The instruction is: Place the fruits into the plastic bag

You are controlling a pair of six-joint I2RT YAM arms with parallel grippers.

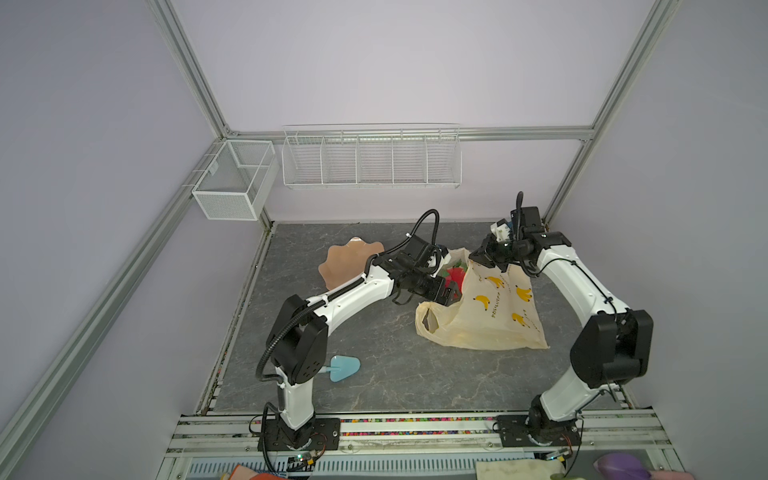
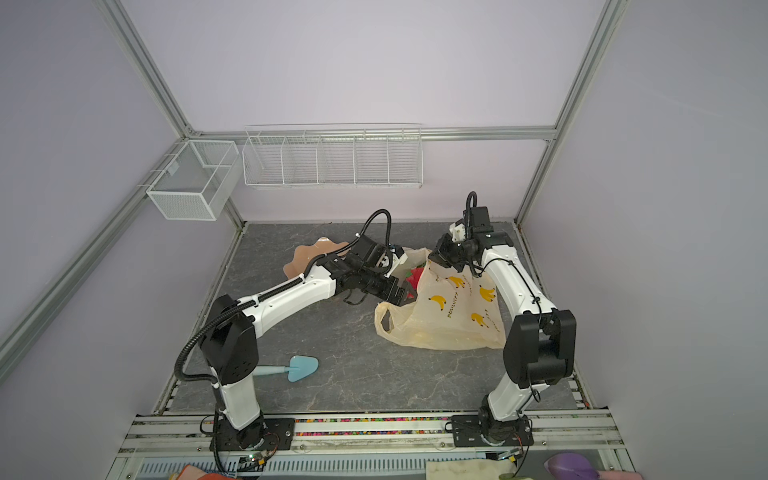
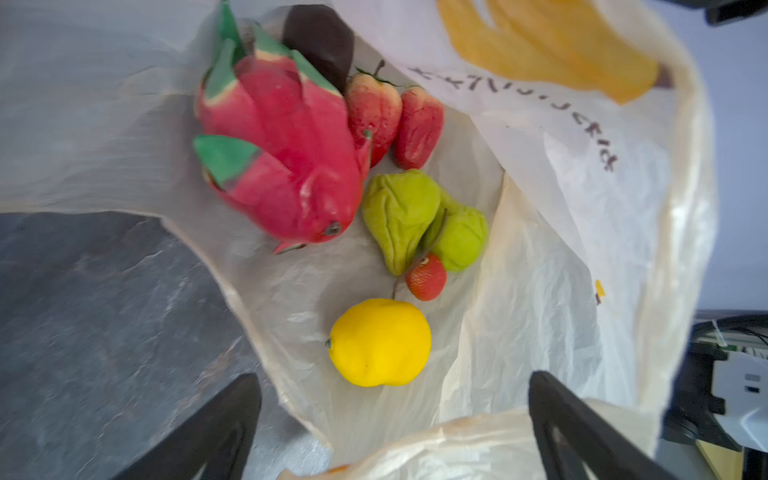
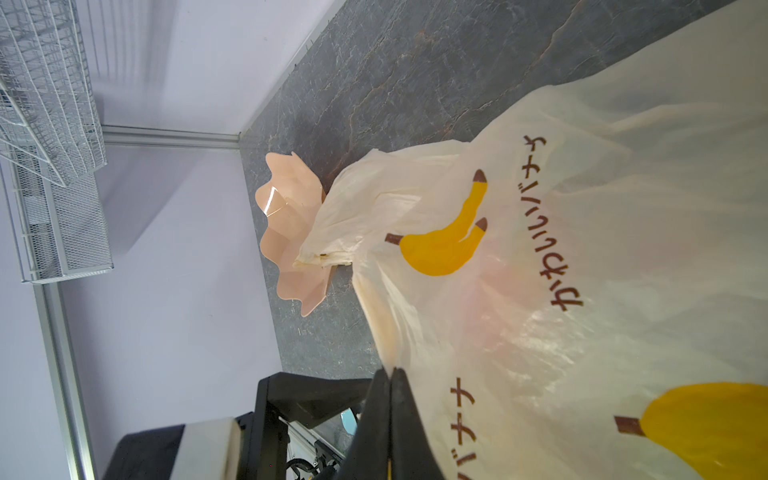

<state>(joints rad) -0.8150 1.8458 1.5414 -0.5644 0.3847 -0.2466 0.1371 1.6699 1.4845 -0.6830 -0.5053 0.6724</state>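
Note:
The plastic bag (image 1: 490, 316) (image 2: 453, 320) lies on the dark table with its mouth held up. My right gripper (image 1: 478, 259) (image 2: 436, 257) (image 4: 390, 374) is shut on the bag's upper edge. At the mouth, my left gripper (image 1: 451, 296) (image 2: 405, 296) (image 3: 395, 376) stands open with nothing between its fingers. In the left wrist view the fruits lie inside the bag (image 3: 540, 291): a dragon fruit (image 3: 286, 158), two strawberries (image 3: 374, 112), a small strawberry (image 3: 426, 277), two green pears (image 3: 399, 212), a dark brown piece (image 3: 320, 37) and a yellow fruit (image 3: 380, 343) nearest my fingers.
A peach scalloped dish (image 1: 345, 262) (image 2: 307, 255) (image 4: 291, 232) sits behind the left arm. A light blue heart-shaped tool (image 1: 343, 368) lies near the left arm's base. A wire rack (image 1: 370, 158) and a mesh basket (image 1: 235, 178) hang on the back walls.

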